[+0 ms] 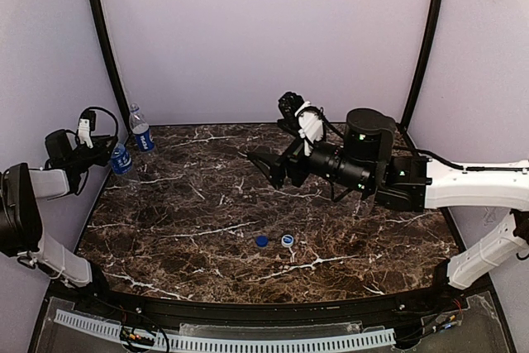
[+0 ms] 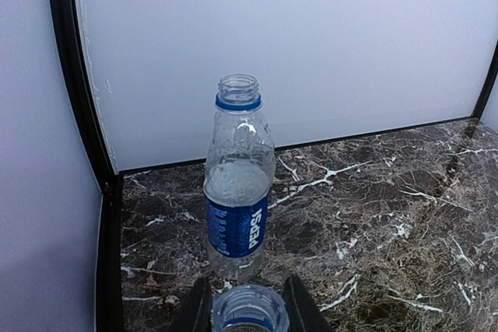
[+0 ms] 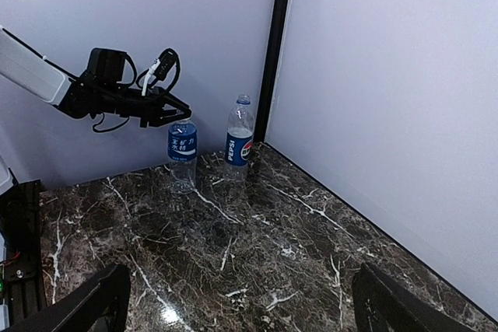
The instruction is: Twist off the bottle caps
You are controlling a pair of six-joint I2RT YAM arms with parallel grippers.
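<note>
Left tool (image 2: 249, 302) clamps the capless neck of a blue-labelled bottle (image 3: 182, 153). Pepsi bottle (image 2: 237, 184) just behind it is also capless. Right tool (image 3: 240, 277) stands wide apart.

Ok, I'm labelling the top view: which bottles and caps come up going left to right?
The gripped bottle → Pepsi bottle → blue cap → white cap.
</note>
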